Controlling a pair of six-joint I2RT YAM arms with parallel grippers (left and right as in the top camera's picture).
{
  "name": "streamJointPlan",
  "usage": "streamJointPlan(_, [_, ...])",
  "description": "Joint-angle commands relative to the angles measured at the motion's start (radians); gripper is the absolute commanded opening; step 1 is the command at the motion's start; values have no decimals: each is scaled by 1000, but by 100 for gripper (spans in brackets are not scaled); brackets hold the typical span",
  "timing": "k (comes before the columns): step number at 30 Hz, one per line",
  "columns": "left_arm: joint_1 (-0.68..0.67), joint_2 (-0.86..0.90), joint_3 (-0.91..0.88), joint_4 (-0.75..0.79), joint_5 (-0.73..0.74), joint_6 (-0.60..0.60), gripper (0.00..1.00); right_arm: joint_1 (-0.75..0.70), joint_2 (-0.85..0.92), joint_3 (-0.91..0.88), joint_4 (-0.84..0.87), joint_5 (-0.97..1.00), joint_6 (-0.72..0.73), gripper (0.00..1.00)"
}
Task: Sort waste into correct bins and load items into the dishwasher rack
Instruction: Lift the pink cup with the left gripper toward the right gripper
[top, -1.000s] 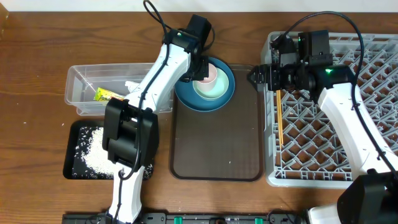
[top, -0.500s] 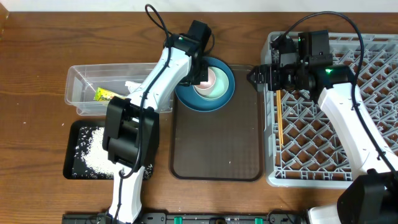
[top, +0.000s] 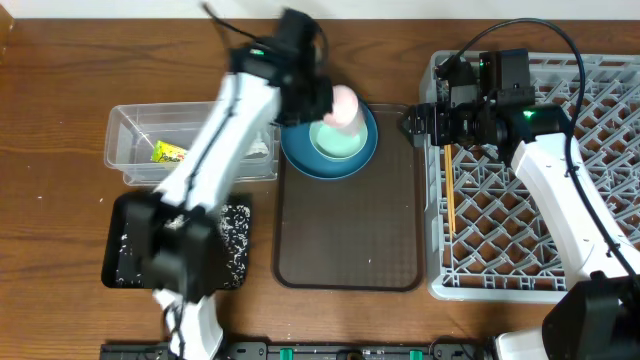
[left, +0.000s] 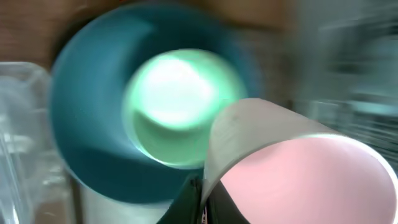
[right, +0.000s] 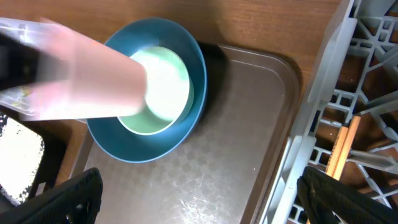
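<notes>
My left gripper (top: 322, 100) is shut on the rim of the pink cup (top: 344, 104) and holds it tilted just above the pale green bowl (top: 338, 142). The bowl sits in the dark blue plate (top: 300, 158). In the left wrist view the fingers (left: 202, 200) pinch the cup's wall (left: 298, 174) over the bowl (left: 177, 106) and plate (left: 87, 137). My right gripper (top: 414, 122) is open and empty over the gap between tray and grey rack (top: 590, 250); it also shows in the right wrist view (right: 208, 199). Chopsticks (top: 449, 200) lie in the rack. The pale blue-white bowl is not visible.
The clear tub (top: 130, 125) holds the yellow-green wrapper (top: 168, 152) and white tissue (top: 260, 146). The black tray (top: 118, 215) holds rice grains (top: 235, 240). The brown serving tray (top: 350, 230) lies under the plate, beside the rack.
My left gripper has lifted the pink cup out of the green bowl and the left arm has swung, blurred by motion. The right arm has not moved.
</notes>
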Motion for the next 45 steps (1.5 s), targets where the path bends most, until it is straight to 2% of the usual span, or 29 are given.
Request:
streamJointPlan(1, [79, -126, 32, -15, 383, -1, 6, 8, 1, -2, -1, -3, 5, 99])
streamJointPlan(4, [133, -175, 31, -46, 519, 10, 6, 8, 1, -2, -1, -3, 6, 99])
streamJointPlan(8, [179, -200, 31, -114, 626, 64, 6, 8, 1, -2, -1, -12, 15, 99])
streamJointPlan(11, [199, -200, 31, -184, 710, 133, 6, 8, 1, -2, -26, -96, 95, 99])
streamJointPlan(14, [210, -200, 29, -229, 712, 177, 6, -1, 0, -2, -31, -285, 95, 99])
streamJointPlan(24, [212, -200, 29, -246, 728, 198, 6, -154, -8, -2, -21, -1146, -162, 99])
streamJointPlan(28, [193, -200, 29, -241, 889, 232, 6, -167, -8, -3, -29, -1146, -167, 99])
streamJointPlan(30, [181, -200, 29, -235, 911, 235, 6, -156, -8, -3, -26, -1146, -168, 99])
streamJointPlan(35, [142, -200, 29, -227, 910, 235, 6, -95, -8, -3, -15, -1146, -219, 99])
streamJointPlan(45, [130, -200, 29, -208, 906, 238, 6, -13, -77, -3, 91, -1146, -220, 99])
